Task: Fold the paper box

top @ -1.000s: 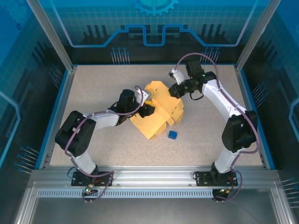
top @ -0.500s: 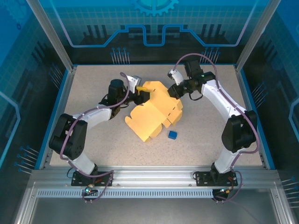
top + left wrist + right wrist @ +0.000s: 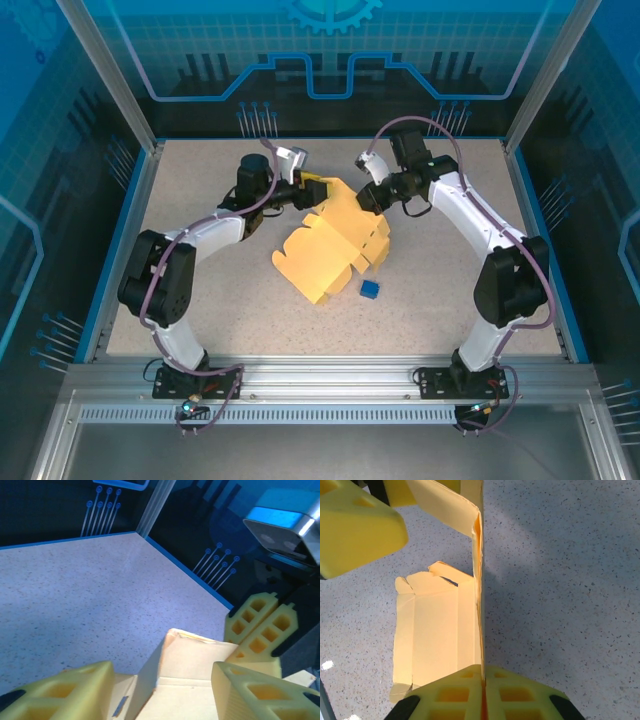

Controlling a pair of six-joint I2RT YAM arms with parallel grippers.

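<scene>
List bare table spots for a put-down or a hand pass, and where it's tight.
Free: the near strip of table between the two arm bases, in front of the blue cube; the patch between cube and right arm; the far-left corner. Crowded: the paper box at centre, and its far edge, where left gripper and right gripper sit.

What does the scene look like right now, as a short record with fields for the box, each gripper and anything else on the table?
paper box: pale yellow die-cut sheet, partly folded; one panel stands upright, the rest lies on the table
right gripper: shut, pinching the edge of the upright panel
left gripper: fingers apart, a raised flap of the box between them, not visibly clamped
blue cube: small, on the table beside the sheet's near right edge
table: speckled beige surface
</scene>
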